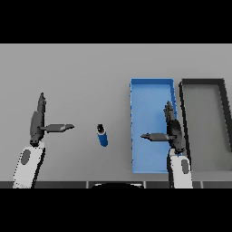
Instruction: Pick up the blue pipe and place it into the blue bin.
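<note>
The blue pipe (102, 135) lies on the grey table (81, 68), between the two hands. The left hand (37, 122) is open and holds nothing. The right hand (172, 129) is open over the blue bin (152, 86), beside a dark bin (204, 84).

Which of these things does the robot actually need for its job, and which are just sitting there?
Needed: blue pipe lying on the table; blue bin; right hand over that bin; left hand at the left.

Just there: dark grey bin; grey table.
</note>
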Action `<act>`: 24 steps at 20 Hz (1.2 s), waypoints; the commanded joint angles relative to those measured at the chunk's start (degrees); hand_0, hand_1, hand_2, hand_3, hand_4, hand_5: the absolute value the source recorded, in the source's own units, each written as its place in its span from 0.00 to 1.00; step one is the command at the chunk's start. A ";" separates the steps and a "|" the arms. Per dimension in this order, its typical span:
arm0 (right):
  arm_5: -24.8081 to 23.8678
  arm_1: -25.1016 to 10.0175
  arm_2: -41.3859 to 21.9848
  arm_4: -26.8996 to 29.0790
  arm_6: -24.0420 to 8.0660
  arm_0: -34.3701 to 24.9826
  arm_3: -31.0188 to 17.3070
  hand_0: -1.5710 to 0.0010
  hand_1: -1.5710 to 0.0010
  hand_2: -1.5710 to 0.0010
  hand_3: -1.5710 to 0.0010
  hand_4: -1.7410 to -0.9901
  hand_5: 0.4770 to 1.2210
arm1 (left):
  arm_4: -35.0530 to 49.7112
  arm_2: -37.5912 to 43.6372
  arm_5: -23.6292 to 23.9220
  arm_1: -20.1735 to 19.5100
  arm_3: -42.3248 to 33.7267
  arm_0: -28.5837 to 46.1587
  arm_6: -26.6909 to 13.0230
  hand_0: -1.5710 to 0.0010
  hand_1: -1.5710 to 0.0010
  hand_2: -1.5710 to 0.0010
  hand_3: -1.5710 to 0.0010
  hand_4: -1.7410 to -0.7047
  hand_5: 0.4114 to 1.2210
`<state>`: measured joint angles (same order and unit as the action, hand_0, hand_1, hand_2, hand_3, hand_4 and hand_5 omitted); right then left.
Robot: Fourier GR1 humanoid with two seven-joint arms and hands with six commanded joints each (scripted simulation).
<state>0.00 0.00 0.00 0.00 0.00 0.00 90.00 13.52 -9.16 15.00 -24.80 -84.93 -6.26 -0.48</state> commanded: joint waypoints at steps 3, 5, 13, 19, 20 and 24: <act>0.19 -0.26 0.12 0.23 0.23 0.41 0.26 1.00 1.00 1.00 1.00 0.71 0.16 | -0.22 -0.26 0.25 0.20 -0.49 0.34 0.52 1.00 1.00 1.00 1.00 0.75 0.23; 0.42 -0.49 0.21 0.44 0.35 0.78 0.52 1.00 1.00 1.00 1.00 0.71 0.16 | -0.44 -0.53 0.52 0.34 -0.96 0.65 0.49 1.00 1.00 1.00 1.00 0.75 0.23; 3.36 -9.44 -6.44 -11.72 4.20 4.20 6.51 1.00 1.00 1.00 1.00 0.73 0.15 | -0.36 -5.05 -17.94 -10.42 -1.16 1.19 6.85 1.00 1.00 1.00 1.00 0.75 0.23; 3.87 -9.46 -6.05 -10.43 3.43 4.46 7.28 1.00 1.00 1.00 1.00 0.72 0.14 | 0.26 -8.95 -24.60 -14.36 -9.12 5.47 8.45 1.00 1.00 1.00 1.00 0.73 0.19; 3.83 -9.45 -5.72 -10.15 2.94 3.85 6.74 1.00 1.00 1.00 1.00 0.71 0.14 | -0.22 -10.55 -24.87 -14.76 -12.00 6.30 6.38 1.00 1.00 1.00 1.00 0.72 0.17; 3.98 -8.71 -6.42 -10.14 2.72 3.99 7.31 1.00 1.00 1.00 1.00 0.68 0.13 | -2.15 -15.60 -26.50 -14.24 -15.24 6.23 -0.82 1.00 1.00 1.00 1.00 0.67 0.09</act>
<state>4.00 -8.68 -6.45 -10.15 2.61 3.98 97.30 11.36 -24.81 -11.57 -38.98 -100.18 -0.02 -1.28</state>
